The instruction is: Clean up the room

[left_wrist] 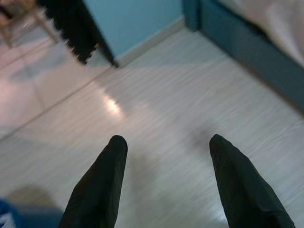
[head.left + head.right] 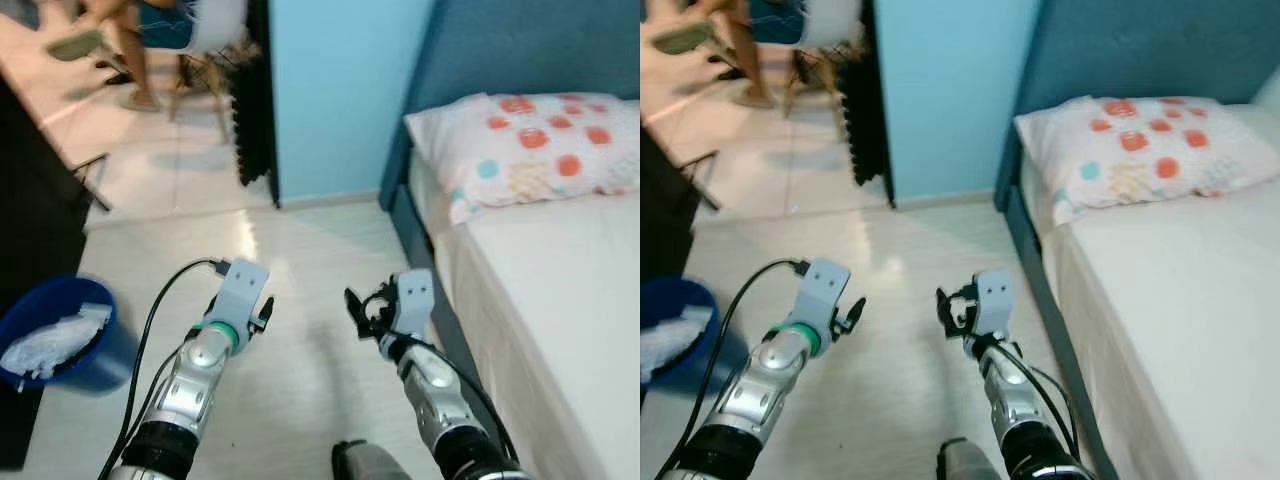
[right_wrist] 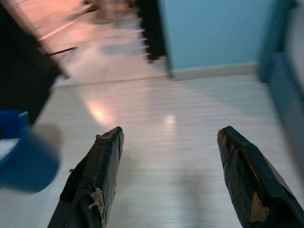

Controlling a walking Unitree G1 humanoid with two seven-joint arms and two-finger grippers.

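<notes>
left end effector (image 2: 262,312) and right end effector (image 2: 357,308) both hang spread and empty over bare floor (image 2: 300,260), between the blue bin (image 2: 62,335) of white waste and the bed (image 2: 560,290) with its pillow (image 2: 530,145). risk: walking on, an arm clips the bed frame or tips the bin.

1. One bed (image 2: 560,300), with one pillow (image 2: 530,150) at its head.
2. One blue bin (image 2: 60,340), across the floor from the bed, holding white crumpled stuff.
3. Two grippers, left gripper (image 1: 164,185) and right gripper (image 3: 175,180), each with two black fingers spread apart.
4. One chair (image 2: 205,40), far from the bed.
</notes>
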